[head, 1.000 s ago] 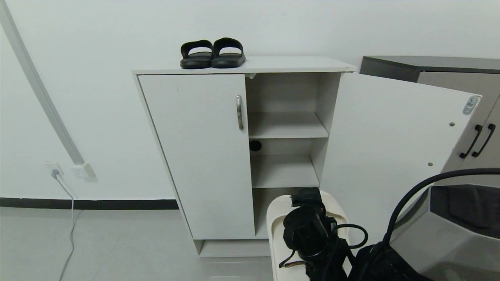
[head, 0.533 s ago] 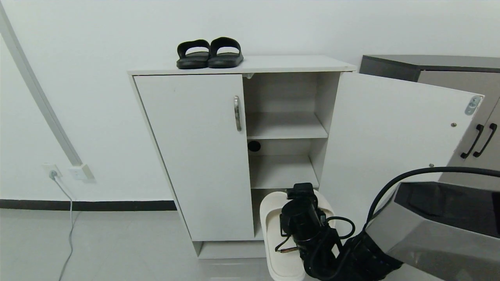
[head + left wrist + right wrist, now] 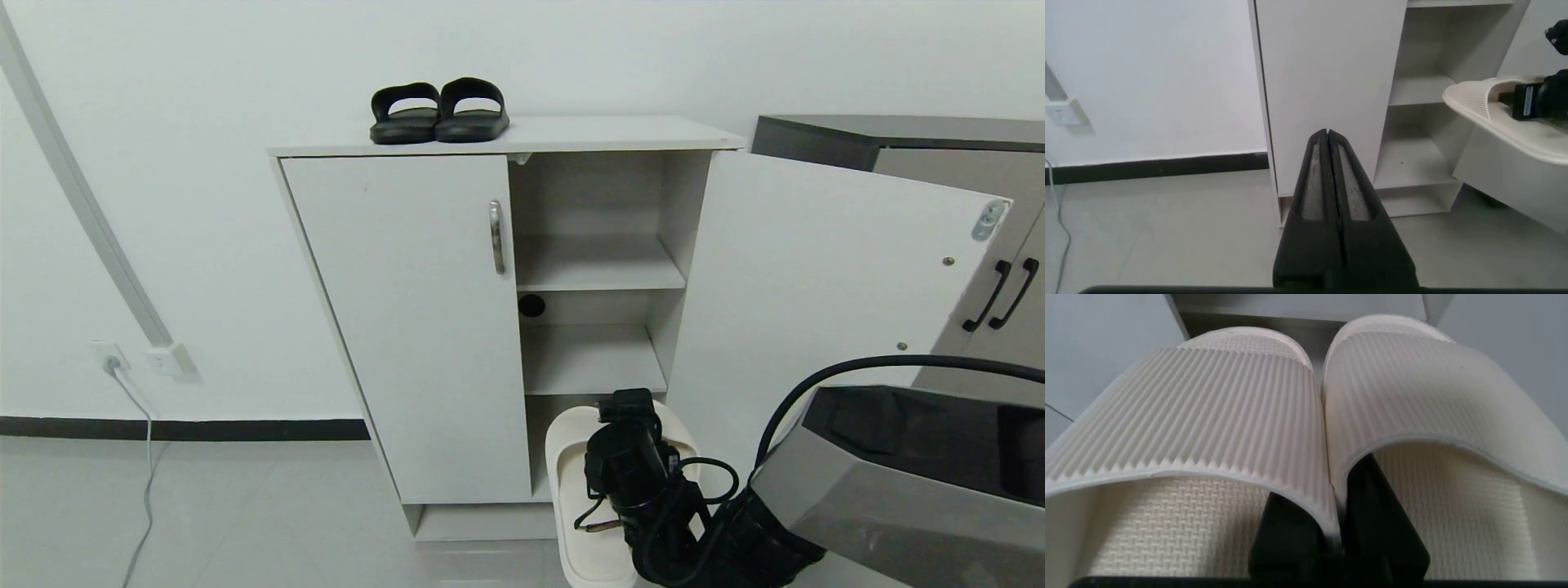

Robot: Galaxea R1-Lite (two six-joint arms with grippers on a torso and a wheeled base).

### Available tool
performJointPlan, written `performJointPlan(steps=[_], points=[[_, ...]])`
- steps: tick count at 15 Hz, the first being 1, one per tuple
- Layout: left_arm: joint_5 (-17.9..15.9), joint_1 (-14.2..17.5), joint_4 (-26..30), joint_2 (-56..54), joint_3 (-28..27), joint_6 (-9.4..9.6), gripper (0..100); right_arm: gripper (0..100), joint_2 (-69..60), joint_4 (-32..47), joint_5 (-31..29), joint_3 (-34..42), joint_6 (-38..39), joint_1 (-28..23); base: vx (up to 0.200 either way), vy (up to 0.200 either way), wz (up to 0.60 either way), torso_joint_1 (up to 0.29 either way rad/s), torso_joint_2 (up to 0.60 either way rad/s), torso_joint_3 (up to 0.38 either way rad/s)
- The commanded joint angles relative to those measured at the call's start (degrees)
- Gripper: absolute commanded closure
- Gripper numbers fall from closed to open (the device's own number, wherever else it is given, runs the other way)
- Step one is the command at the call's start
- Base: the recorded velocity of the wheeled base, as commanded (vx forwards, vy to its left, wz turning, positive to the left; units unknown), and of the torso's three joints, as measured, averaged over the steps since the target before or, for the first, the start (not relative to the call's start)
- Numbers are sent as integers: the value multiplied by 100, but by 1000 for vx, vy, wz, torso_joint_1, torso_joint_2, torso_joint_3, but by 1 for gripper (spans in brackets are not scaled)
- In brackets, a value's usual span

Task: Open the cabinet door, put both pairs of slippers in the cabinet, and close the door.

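Cream slippers [image 3: 1241, 416] pinched in right gripper [image 3: 1337, 531] before open cabinet [image 3: 408, 327]; left gripper [image 3: 1327, 139] clenched, empty.

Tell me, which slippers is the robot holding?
The white pair, pinched in the right pincer; the black pair sits atop the cabinet.

The right arm [image 3: 702, 531] extends in from the near right, wrist low at centre, with the right gripper [image 3: 627, 404] pointing far. Its fingers [image 3: 1380, 531] are clamped on the inner strap edges of the slippers [image 3: 1225, 400]. The left gripper [image 3: 1327, 143] points forward, its fingers pressed flat together with nothing between them.
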Motion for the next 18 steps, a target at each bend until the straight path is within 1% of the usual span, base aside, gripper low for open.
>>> performJointPlan(steps=[1,4,15,16,18], points=[[-2,1,0,11,0,2,100,100,-8,-1,3,0,3,15,0,0,0,0,0,0],[-2,1,0,11,-9,2,100,100,10,-1,21,0,12,24,0,0,0,4,4,-115],[-2,1,0,11,0,11,100,100,89,-80,12,-26,30,15,0,0,0,3,5,-193],[-2,1,0,11,0,11,100,100,177,-291,-14,-35,-14,15,0,0,0,12,2,-85],[-2,1,0,11,0,11,100,100,414,-1231,-23,44,-401,-2,0,0,0,0,0,0]])
